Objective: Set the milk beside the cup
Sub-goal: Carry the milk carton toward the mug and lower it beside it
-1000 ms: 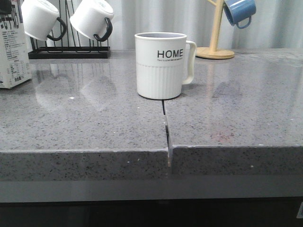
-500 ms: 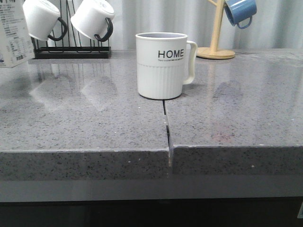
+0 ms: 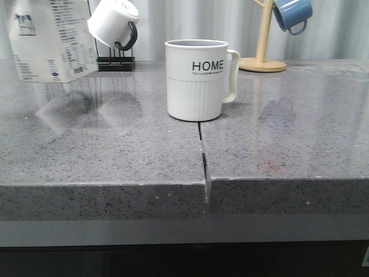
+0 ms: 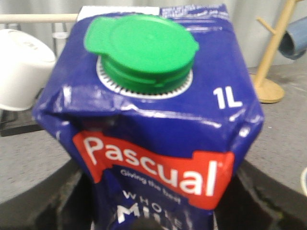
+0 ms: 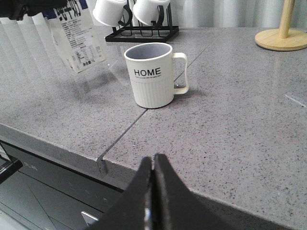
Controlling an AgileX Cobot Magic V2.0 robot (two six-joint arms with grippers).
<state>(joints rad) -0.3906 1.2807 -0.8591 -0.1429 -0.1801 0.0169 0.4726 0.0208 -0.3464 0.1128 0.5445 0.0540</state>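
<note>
The milk [image 3: 49, 40] is a white carton with a dark blue top and a green cap, and it hangs tilted above the counter at the far left. My left gripper [image 4: 153, 225] is shut on it, with dark fingers [image 4: 57, 201] on either side of the blue "WHOLE MILK" top [image 4: 153, 124]. The cup [image 3: 196, 81], a white ribbed "HOME" mug, stands mid-counter to the right of the milk, well apart from it. In the right wrist view the milk [image 5: 76, 36] is beyond the cup [image 5: 149, 76]. My right gripper [image 5: 153, 160] is shut and empty over the counter's front edge.
A black rack holds a white mug with a black handle [image 3: 115, 26] behind the milk. A wooden mug tree [image 3: 264, 34] with a blue mug [image 3: 291, 12] stands at the back right. A seam [image 3: 203, 156] runs through the grey counter [image 3: 288, 133] in front of the cup.
The milk has risen off the counter at the far left and moved right toward the cup, now tilted and covering one of the rack's mugs. The cup has not moved.
</note>
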